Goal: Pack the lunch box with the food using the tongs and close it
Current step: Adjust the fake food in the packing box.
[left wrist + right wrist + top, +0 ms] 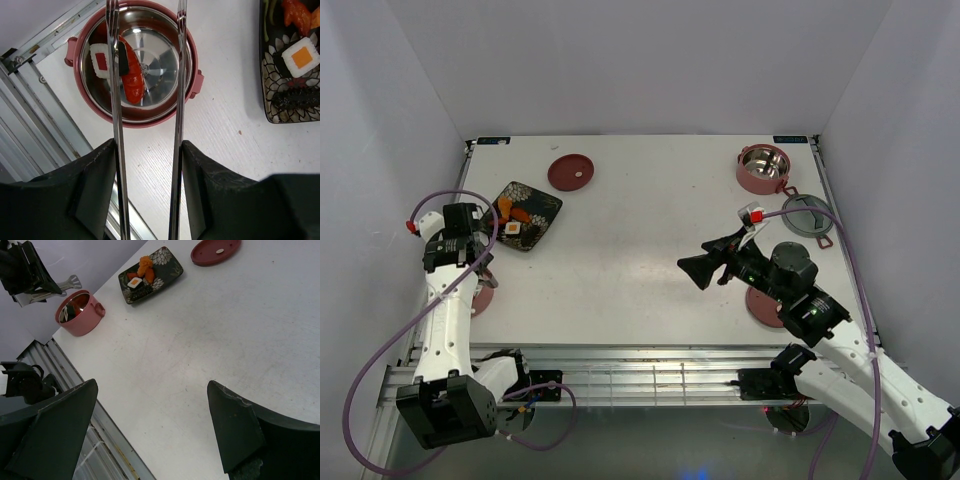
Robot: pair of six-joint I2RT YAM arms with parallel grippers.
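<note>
My left gripper (147, 145) is part open around the tongs (116, 100). Their two silver arms stand apart, with nothing between the tips, over one lunch box tier (192, 75) at the table's left edge. In its steel bowl lie a white roll with a red centre (101, 61) and an orange-red piece (132, 82). More food (301, 56) lies on the dark floral plate (545, 205). The other tier (763, 168) stands at the back right. My right gripper (695, 268) hangs open and empty over the middle of the table.
A dark-red lid (570, 172) lies at the back, beside the plate. A second red lid (765, 305) shows partly under my right arm. A grey ring-shaped lid (810, 215) lies near the right edge. White walls enclose the table on three sides.
</note>
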